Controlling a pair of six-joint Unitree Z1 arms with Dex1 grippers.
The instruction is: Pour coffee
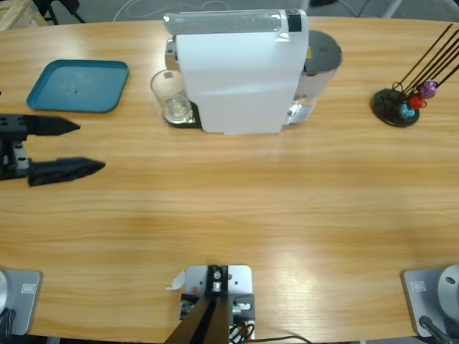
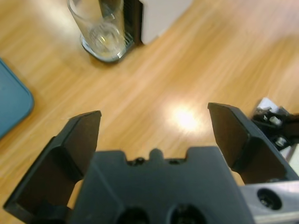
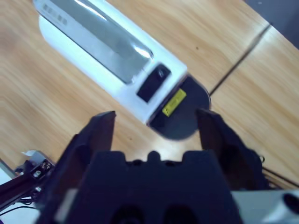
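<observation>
- Warm honey-coloured wood runs the whole length of the table [image 1: 287, 208], its grain lying lengthwise and a soft glare showing near the middle.
- A white coffee machine [image 1: 240, 72] stands at the far side near the centre, with a silver top panel and a grey round tank at its right side; the right wrist view looks down on its top.
- A clear glass [image 1: 171, 95] stands upright on the machine's drip tray, touching nothing else; it is empty, with a thick clear base.
- A teal tray [image 1: 79, 84] lies flat to the left of the glass, well apart from it.
- A black capsule stand [image 1: 396, 107] with thin rods sits at the far right, with red, blue and purple capsules on it.
- The left gripper [image 1: 75, 147] enters from the left edge, jaws spread wide with only bare wood between them, pointing toward the middle of the table, short of the glass.
- The right gripper [image 3: 156, 121] hangs above the machine, jaws parted and holding nothing.
- Beyond the far edge, grey floor and a few cables show.
</observation>
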